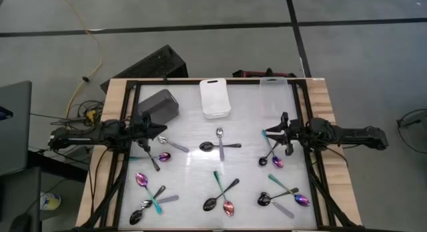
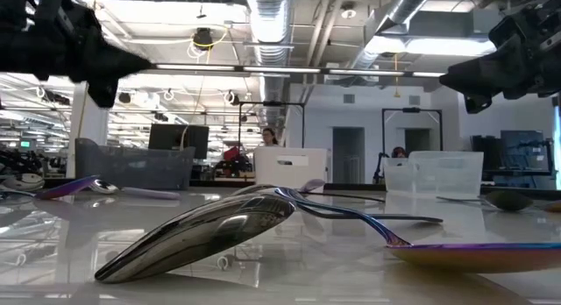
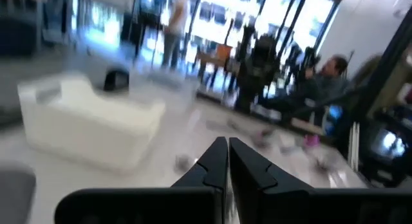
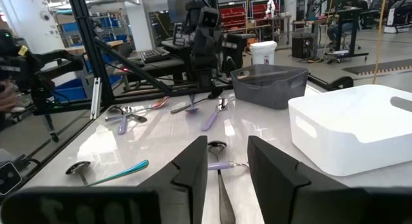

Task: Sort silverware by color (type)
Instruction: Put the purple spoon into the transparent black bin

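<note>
Near edge of the table, lower part of the high view: three clusters of small metal spoons lie crossed, silver, glossy black and iridescent purple-pink with teal handles, at lower left (image 1: 148, 200), lower centre (image 1: 221, 195) and lower right (image 1: 283, 197).

Mid row: a black and silver crossed pair (image 1: 220, 145) at centre frame, another cluster (image 1: 162, 149) left of it, and a third (image 1: 272, 157) right of centre.

The right gripper (image 1: 275, 135) hovers above that right-of-centre cluster, fingers about half apart, nothing between them. Spoons there lie just below the gripper in frame, long axes roughly vertical in frame. Left arm is moving, likely the next pick.

The left gripper (image 1: 151, 129) hangs mid-left, fingers pressed together and empty.

Far edge, top of frame: grey bin (image 1: 159, 104), white bin (image 1: 215, 99), clear bin (image 1: 275, 92), no spoons visible in any.
</note>
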Controlling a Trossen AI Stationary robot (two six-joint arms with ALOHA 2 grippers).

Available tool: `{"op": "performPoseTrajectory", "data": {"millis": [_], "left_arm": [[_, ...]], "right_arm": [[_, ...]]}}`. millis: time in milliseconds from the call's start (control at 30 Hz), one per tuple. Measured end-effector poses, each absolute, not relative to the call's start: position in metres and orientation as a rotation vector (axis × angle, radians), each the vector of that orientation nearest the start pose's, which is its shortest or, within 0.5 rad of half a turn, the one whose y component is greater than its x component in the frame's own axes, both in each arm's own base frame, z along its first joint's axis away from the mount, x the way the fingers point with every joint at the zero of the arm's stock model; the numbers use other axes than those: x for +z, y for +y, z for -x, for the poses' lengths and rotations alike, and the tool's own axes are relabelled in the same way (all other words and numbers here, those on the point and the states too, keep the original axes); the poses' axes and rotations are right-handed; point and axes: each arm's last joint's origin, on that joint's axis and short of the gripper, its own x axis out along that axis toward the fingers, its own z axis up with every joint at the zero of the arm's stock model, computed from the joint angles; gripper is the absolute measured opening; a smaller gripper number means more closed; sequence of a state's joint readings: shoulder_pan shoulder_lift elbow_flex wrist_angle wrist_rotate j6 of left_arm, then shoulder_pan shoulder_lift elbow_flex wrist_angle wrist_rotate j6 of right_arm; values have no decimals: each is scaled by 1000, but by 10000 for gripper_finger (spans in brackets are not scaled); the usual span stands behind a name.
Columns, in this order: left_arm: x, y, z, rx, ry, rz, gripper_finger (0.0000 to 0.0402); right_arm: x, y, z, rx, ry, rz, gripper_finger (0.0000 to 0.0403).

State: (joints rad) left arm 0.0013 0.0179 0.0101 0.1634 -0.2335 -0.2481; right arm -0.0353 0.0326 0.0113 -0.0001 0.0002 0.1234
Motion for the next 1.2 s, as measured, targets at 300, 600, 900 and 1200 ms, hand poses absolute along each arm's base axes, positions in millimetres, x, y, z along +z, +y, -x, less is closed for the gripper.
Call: {"op": "performPoseTrajectory", "data": {"millis": [300,600,900,1200], "left_arm": [[187,7,-118,226,-106,205,0],[214,6,-165,209,302,65,0],[228,3,-189,103,813,-152,25],[197,3,-207,37,1028,-241,130]], "right_arm": [[165,-4,-99,-36,15,-124,134],[180,-3,-98,-20,-143,-164,134],[180,-4,-98,-32,-139,-165,134],[171,-4,-99,-32,-53,-209,134]]}}
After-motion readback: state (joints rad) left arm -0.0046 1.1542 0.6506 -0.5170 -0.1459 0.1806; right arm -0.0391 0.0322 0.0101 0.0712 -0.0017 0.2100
